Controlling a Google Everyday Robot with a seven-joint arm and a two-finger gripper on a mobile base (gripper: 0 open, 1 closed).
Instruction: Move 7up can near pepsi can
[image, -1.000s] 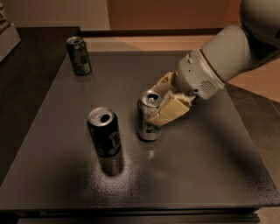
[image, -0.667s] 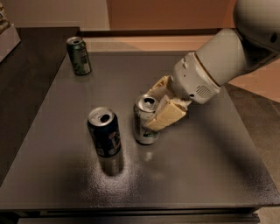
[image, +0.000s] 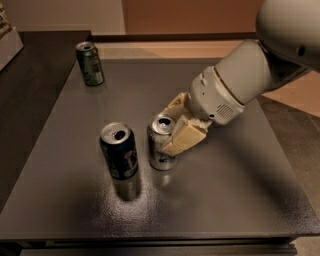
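The gripper (image: 167, 131) has its two fingers opening around the 7up can (image: 157, 151), which stands up on the table (image: 235, 200). The pepsi can (image: 120, 152) stands just left of the gripper, not touching the 7up can. A dark green can (image: 90, 63) stands far behind it, to the left.

We see a smooth off-white arm (image: 252, 70), a wrist (image: 212, 97) with a small vent grille, and a cream-yellow pincer (image: 165, 131) opening round the 7up can (image: 156, 156) on the table (image: 230, 200).
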